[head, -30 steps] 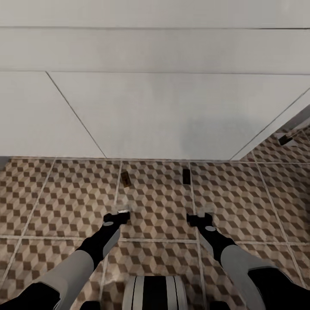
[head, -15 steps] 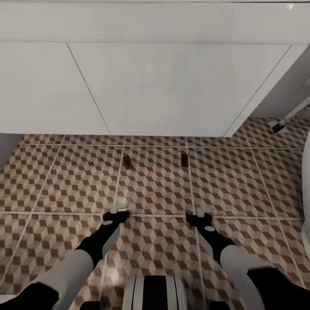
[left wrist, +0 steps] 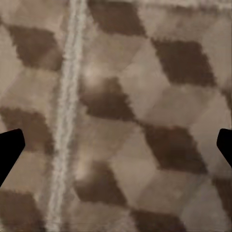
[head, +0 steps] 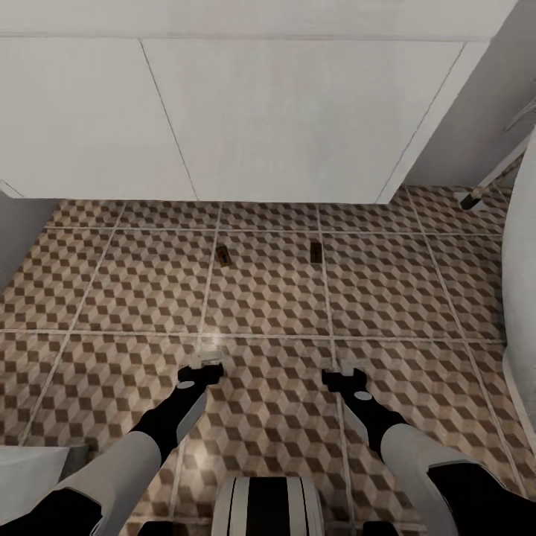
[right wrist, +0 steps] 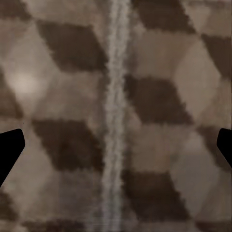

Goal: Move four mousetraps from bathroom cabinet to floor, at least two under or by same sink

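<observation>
Two mousetraps lie flat on the cube-patterned bathroom floor [head: 149, 283], apart from each other: the left mousetrap [head: 222, 255] and the right mousetrap [head: 316, 250]. Both lie just in front of a wide white unit [head: 283, 112] with flat panels; no basin or tap is in view. My left gripper [head: 202, 366] and right gripper [head: 346, 371] hover low over the tiles, well short of the traps. In the wrist views the left gripper [left wrist: 116, 145] and right gripper [right wrist: 116, 145] stand open, dark fingertips [left wrist: 9, 150] [right wrist: 9, 150] wide apart with bare tile between.
A curved white bathtub edge [head: 521, 260] runs along the right side. A thin leg with a dark foot [head: 470, 199] stands at the upper right. A grey wall [head: 15, 231] is at the left, and a white object's corner [head: 30, 476] at the lower left.
The whole view has shifted: the white unit and both traps have slid toward the top, and more floor and the tub edge show. The arms hold the same pose.
</observation>
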`<state>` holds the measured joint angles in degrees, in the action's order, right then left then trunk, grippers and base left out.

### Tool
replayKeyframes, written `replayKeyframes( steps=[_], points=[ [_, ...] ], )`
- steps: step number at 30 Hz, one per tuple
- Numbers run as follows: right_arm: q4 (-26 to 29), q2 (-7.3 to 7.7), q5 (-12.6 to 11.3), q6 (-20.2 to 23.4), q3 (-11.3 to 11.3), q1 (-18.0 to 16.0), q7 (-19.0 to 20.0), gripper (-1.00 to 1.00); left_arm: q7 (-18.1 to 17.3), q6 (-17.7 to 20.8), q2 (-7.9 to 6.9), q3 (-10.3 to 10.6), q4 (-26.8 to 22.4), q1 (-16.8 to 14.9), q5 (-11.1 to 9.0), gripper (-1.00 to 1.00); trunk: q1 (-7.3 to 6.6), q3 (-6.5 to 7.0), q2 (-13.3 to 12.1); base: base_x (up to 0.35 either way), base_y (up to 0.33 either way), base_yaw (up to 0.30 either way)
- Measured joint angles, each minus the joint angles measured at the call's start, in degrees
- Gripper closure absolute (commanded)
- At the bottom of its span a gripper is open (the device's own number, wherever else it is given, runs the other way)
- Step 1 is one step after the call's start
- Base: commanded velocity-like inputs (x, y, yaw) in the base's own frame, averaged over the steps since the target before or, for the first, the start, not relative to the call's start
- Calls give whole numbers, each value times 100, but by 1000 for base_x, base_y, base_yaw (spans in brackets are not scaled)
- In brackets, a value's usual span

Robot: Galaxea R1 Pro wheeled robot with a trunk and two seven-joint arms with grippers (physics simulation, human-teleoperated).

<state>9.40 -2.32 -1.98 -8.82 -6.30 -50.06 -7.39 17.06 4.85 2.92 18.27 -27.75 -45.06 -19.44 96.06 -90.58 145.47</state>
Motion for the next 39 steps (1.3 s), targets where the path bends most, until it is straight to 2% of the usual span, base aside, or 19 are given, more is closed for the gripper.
replayKeyframes(
  steps=[16, 39],
  points=[
    [-2, 3, 5, 0, 0, 0, 0, -100, 4, 0, 8, 6, 0, 0, -8, -100, -1, 0, 0, -324, 0, 0],
    [-2, 3, 16, 0, -1, 0, 0, -100, 0, -9, 22, 26, 0, -1, -8, -100, -7, 22, -1, -33, 0, 0]
  ],
)
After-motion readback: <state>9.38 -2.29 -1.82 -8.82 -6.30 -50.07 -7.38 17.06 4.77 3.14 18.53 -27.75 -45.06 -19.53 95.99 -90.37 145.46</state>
